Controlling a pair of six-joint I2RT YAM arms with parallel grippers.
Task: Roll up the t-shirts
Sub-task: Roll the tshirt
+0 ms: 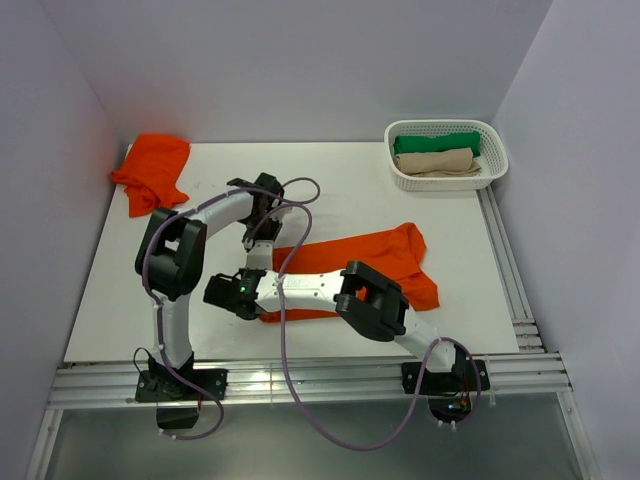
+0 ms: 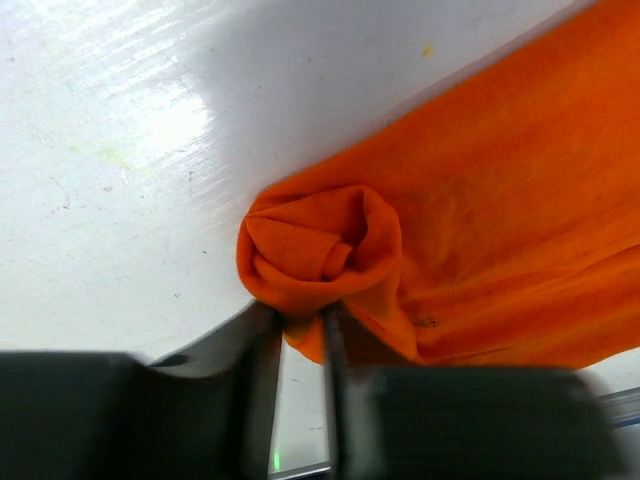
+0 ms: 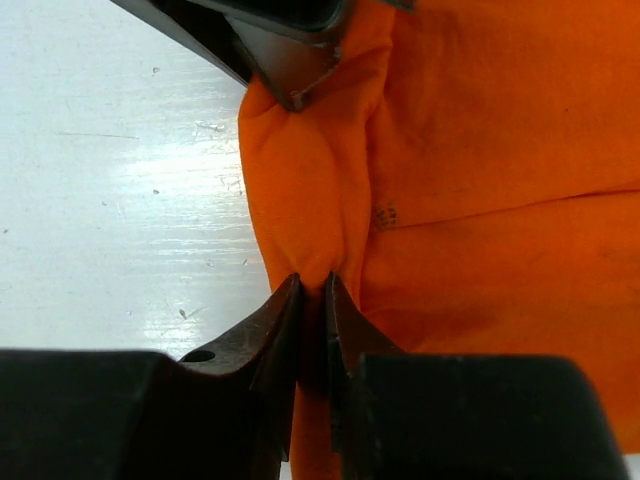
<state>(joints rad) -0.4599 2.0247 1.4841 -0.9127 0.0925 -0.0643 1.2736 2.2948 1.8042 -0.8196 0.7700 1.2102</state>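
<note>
One orange t-shirt [image 1: 385,262] lies spread across the middle of the table, and its left end is rolled into a small coil [image 2: 322,248]. My left gripper [image 1: 257,244] reaches down at the far end of that coil, its narrow jaws [image 2: 300,322] closed on a fold of the cloth. At the coil's near end, my right gripper [image 1: 250,297] is shut on a pinch of the orange cloth [image 3: 312,282]. The left fingers [image 3: 285,62] show at the top of the right wrist view. A second orange t-shirt [image 1: 150,172] lies crumpled at the back left.
A white mesh basket [image 1: 447,172] at the back right holds a green roll [image 1: 436,142] and a beige roll [image 1: 436,163]. Walls close in the table at the back and on both sides. An aluminium rail [image 1: 300,382] runs along the near edge.
</note>
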